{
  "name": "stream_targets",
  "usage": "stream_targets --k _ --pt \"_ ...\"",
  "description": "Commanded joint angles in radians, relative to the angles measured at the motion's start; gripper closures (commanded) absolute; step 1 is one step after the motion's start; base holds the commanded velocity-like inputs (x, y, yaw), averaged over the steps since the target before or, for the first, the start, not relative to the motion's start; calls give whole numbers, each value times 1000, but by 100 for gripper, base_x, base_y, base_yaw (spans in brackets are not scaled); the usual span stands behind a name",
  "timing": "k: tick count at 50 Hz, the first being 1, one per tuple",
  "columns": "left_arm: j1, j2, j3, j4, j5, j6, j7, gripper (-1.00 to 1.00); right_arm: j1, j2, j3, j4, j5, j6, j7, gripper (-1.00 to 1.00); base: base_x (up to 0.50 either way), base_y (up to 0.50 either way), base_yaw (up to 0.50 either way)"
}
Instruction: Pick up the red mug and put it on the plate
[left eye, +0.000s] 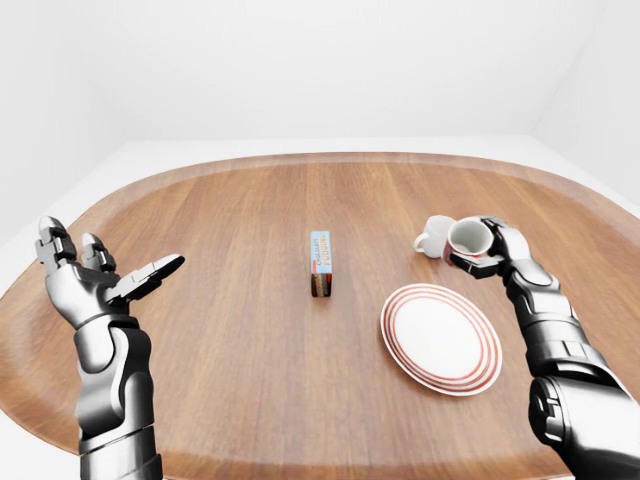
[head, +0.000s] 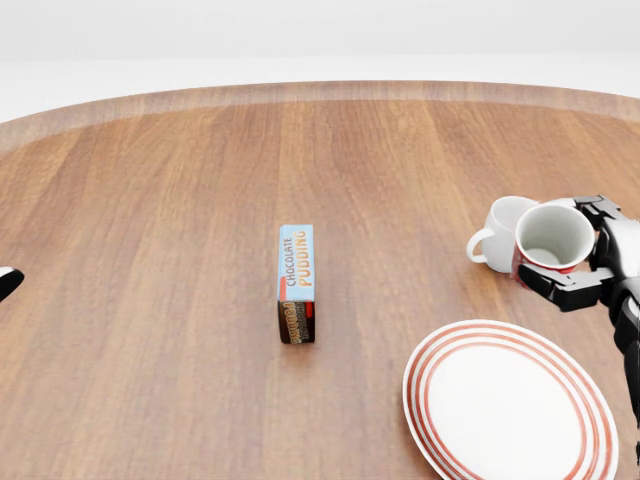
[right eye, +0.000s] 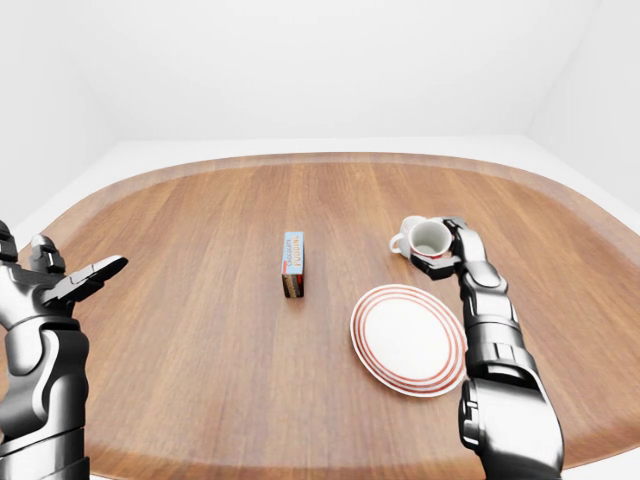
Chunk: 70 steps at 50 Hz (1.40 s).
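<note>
Wooden table (head: 180, 200), right hand (head: 590, 265) fingers clutching red mug (head: 550, 240), hiding white cup (head: 495, 235), left hand (left eye: 85, 280) splayed

Silver segmented arms (left eye: 110, 370), black joints, dark-tipped fingers (left eye: 160, 268).

On the oval wooden desk (right eye: 220, 330), the right hand (right eye: 452, 252) grips a white-lined red mug (right eye: 430, 241) above the red-ringed white plate (right eye: 408, 340), beside a white cup (right eye: 404, 234). Left hand (right eye: 45, 285) spread.
</note>
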Motion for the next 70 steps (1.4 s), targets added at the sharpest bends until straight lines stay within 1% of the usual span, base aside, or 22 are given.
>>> stream_targets --k 1,5,11,15,21,27,30,32,35,37,44,46,49,53,56,59,63,67,70 --pt "0 1 2 -2 -2 3 -1 -100 8 -47 -13 278 86 -26 115 100 0 0 0" --pt "-1 -1 -1 2 0 -1 -1 -100 18 -46 -18 317 107 -39 123 100 0 0 0" --pt "1 -2 -2 4 0 -4 -1 -100 32 -26 -32 366 154 -44 190 100 0 0 0" --pt "3 -4 -2 2 1 -4 0 -100 39 -19 -29 375 162 -49 192 100 0 0 0" --pt "3 -4 -2 -2 1 -1 1 -100 56 3 -30 393 166 -48 217 100 0 0 0" --pt "3 -5 -3 -8 1 4 2 -100 61 7 -33 397 162 -43 208 100 0 0 0" --pt "3 -4 -1 -8 0 5 2 -100 64 8 -34 402 158 -50 196 100 0 0 0" --pt "3 -4 -1 -8 0 6 2 -100 64 7 -32 400 154 -49 187 100 0 0 0" --pt "2 -4 -1 -5 0 4 1 -100 71 6 -21 406 124 -59 144 100 0 0 0" --pt "2 -4 -2 -2 1 1 0 -100 71 5 -25 405 122 -56 144 100 0 0 0" --pt "3 -3 -1 -2 -2 2 0 -100 76 -3 -20 405 87 -62 94 100 0 0 0" --pt "3 -3 -1 -4 -2 3 1 -100 74 -6 -22 402 84 -59 93 100 0 0 0" --pt "4 -3 0 -5 -2 4 0 -100 78 -5 -22 405 79 -65 92 100 0 0 0" --pt "3 -3 0 2 -1 -2 -2 -100 82 -5 -22 405 72 -61 86 100 0 0 0" --pt "3 -3 0 1 -1 -2 -2 -100 82 -4 -22 405 69 -59 86 100 0 0 0" --pt "5 -3 0 -2 -1 1 -1 -100 89 0 -22 409 64 -61 85 100 0 0 0" --pt "3 -2 2 3 -2 -2 -2 -100 112 10 -20 409 58 -72 90 100 0 0 0" --pt "3 -2 1 7 0 -7 -3 -100 111 3 -25 405 64 -68 93 100 0 0 0" --pt "1 -2 0 13 0 -9 -3 -100 110 7 -22 407 64 -73 94 100 0 0 0"
